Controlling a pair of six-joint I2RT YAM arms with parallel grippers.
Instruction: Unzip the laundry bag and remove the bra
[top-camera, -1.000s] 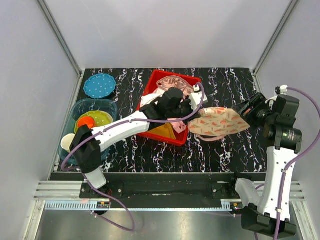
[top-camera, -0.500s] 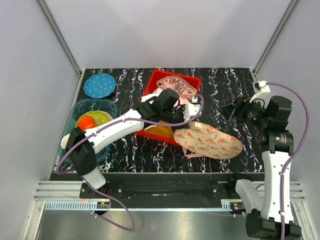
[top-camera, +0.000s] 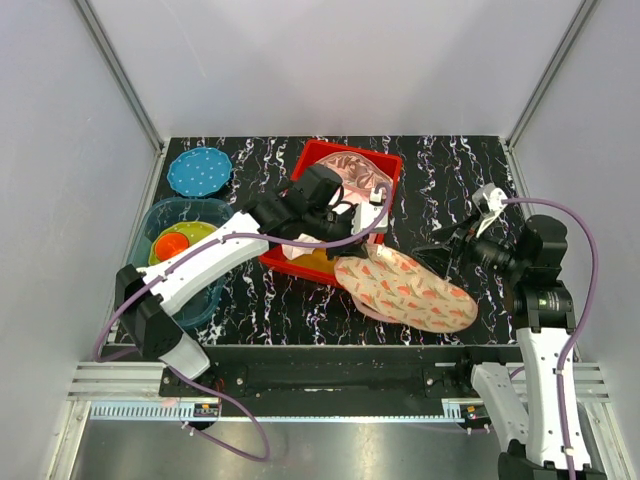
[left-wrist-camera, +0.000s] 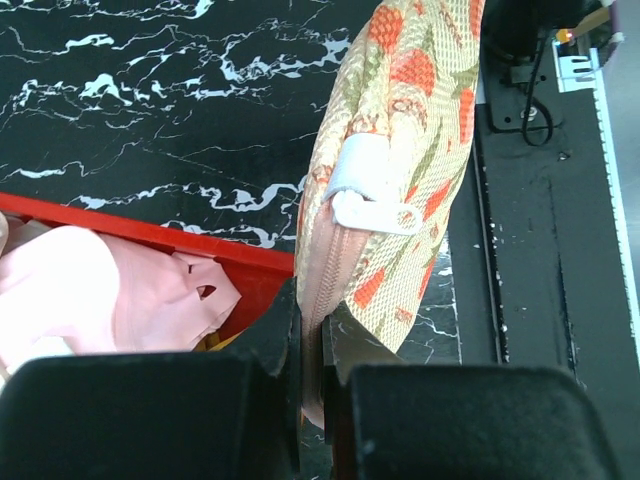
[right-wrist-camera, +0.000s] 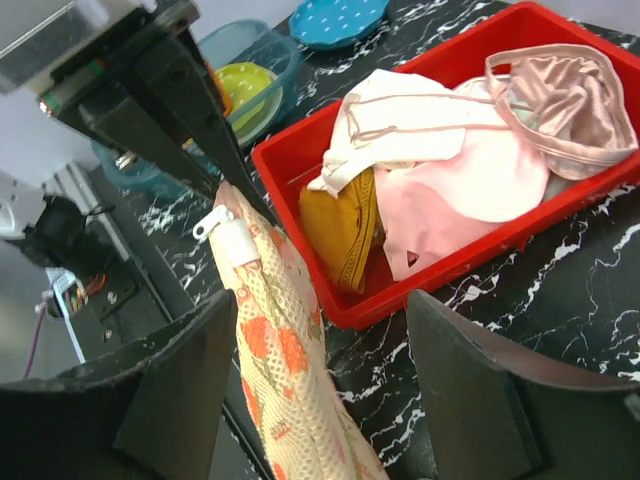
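The laundry bag (top-camera: 408, 291), peach-cream with orange flowers, hangs from my left gripper above the black marble table in front of the red bin (top-camera: 386, 160). My left gripper (top-camera: 349, 254) is shut on the bag's left end; in the left wrist view its jaws (left-wrist-camera: 312, 315) pinch the zipper seam below the white zipper pull (left-wrist-camera: 367, 196). My right gripper (top-camera: 441, 250) is open and empty, at the bag's back edge, right of its middle. In the right wrist view the bag (right-wrist-camera: 283, 372) and its pull (right-wrist-camera: 226, 226) lie between its spread fingers (right-wrist-camera: 176, 385). The bra is out of view.
The red bin (right-wrist-camera: 372, 310) holds white, pale-pink and mustard garments and a glossy pink patterned item (top-camera: 352, 169). A blue dotted plate (top-camera: 199, 171) sits back left. A teal tub (top-camera: 165, 213) with coloured bowls stands at the left. The table's front rail runs just in front of the bag.
My right gripper stayed open and moved left. The bag's free end swung down, and my left gripper moved left with the other end.
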